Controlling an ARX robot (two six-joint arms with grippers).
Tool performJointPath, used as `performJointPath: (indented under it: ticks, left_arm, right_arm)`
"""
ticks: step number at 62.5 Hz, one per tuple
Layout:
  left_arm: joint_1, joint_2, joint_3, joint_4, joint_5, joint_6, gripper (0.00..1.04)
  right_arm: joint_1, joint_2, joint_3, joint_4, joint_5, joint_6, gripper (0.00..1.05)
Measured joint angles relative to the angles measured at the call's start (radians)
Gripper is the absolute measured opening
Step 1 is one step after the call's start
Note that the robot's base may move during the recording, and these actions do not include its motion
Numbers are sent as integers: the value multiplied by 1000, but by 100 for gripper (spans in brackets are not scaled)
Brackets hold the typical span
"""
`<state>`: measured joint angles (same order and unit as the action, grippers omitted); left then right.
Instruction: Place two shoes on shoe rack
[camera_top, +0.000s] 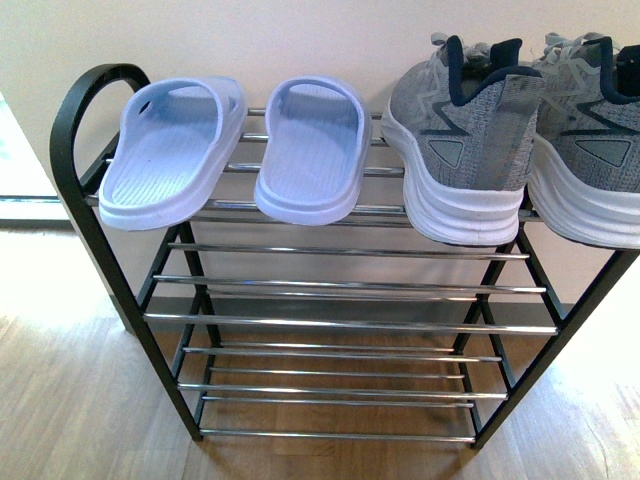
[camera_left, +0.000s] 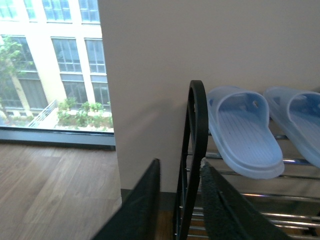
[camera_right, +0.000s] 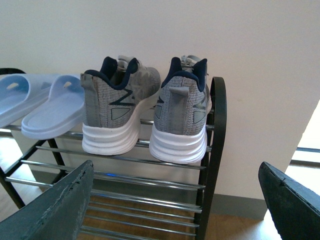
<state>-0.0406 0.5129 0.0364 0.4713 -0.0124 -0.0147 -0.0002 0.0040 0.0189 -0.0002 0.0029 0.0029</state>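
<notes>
Both shoes (camera_right: 145, 112) already on shoe rack (camera_top: 350, 320) top tier at 3 o'clock, light, soft-knit, best gripped at stiff heel collar; left hand (camera_left: 177, 200) released, right hand (camera_right: 175, 200) released, both empty.

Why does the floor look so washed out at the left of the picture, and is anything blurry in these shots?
Front view: daylight from the left bleaches the floor, and the rack's chrome rods glint. Left wrist view: the window scene is pale and overexposed, while the left claw, close up, looks soft and dark. Right wrist view: evenly lit, sneakers sharp, the right claw's fingers slightly blurred.
</notes>
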Motion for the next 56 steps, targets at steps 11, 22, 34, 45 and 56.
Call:
performJointPath:
  ticks: [11,22,34,45,56]
  left_arm:
    - [35,-77,-24,-40,12,5,1]
    - [37,-170,-24,-129,12,5,1]
    - [37,-241,-24,-199,12,5,1]
    - [37,-297,-24,-253,12,5,1]
    - [37,-391,-23,-370,12,5,1]
  right_arm:
    - [0,0,0,0,-2,0,96]
    - [0,0,0,0,-2,0,96]
    - [0,0,0,0,-2,0,96]
    - [0,0,0,0,-2,0,96]
    - [0,0,0,0,-2,0,96]
